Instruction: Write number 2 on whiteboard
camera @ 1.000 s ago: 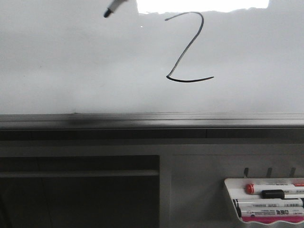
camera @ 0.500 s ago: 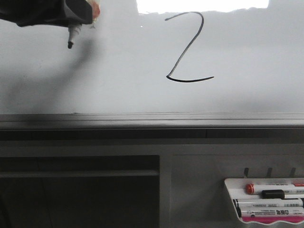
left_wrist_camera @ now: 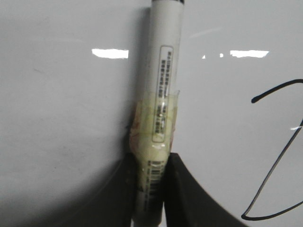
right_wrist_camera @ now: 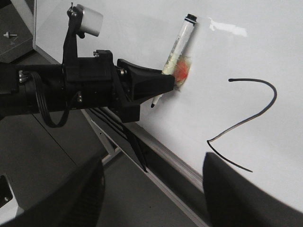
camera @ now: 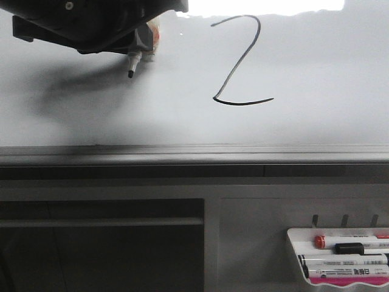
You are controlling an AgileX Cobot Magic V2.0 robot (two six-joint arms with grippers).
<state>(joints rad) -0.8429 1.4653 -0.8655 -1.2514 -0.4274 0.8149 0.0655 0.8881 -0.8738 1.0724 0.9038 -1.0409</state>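
Left hand [camera: 138,47] clamped on a marker [camera: 132,63], tip pointed down, left of the number 2 [camera: 240,61] on the whiteboard [camera: 316,121], right hand open and empty.

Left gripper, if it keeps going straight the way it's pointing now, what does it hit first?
Probably the whiteboard: the left gripper points into it, so its marker heads for bare board. Depth is unclear.

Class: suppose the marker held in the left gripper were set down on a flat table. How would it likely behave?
The marker looks round and smooth, so it would probably roll. It seems stiff and light. The tape wrap near the fingers might slow rolling slightly.
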